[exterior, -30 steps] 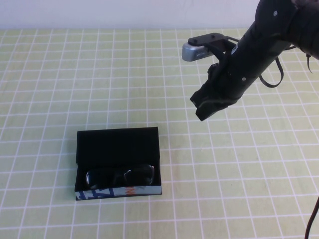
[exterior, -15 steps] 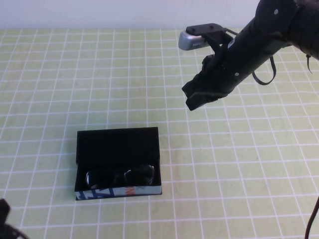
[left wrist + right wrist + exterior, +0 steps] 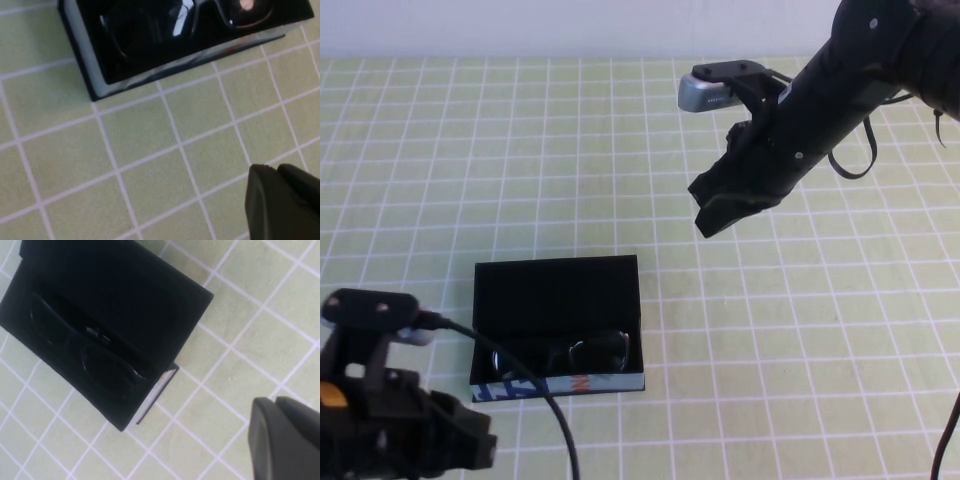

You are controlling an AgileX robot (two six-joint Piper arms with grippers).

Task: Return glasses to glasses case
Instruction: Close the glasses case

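Observation:
The black glasses case (image 3: pixel 558 322) lies open at the near left of the table, lid (image 3: pixel 556 293) folded back. The black glasses (image 3: pixel 563 352) lie inside it behind the blue, white and orange front edge (image 3: pixel 558 385). Case and glasses also show in the left wrist view (image 3: pixel 165 30) and the right wrist view (image 3: pixel 95 360). My left gripper (image 3: pixel 470 450) is shut and empty, low at the near left, just in front of the case's left corner. My right gripper (image 3: pixel 715 210) is shut and empty, raised above the table to the far right of the case.
A yellow-green cloth with a white grid (image 3: pixel 800 360) covers the table. A white wall runs along the far edge (image 3: pixel 520 30). The left arm's cable (image 3: pixel 535 395) crosses the case's front left corner.
My left arm has come into view at the near left corner, up to the case's front. My right gripper swung a little left, then settled; case and glasses have not moved.

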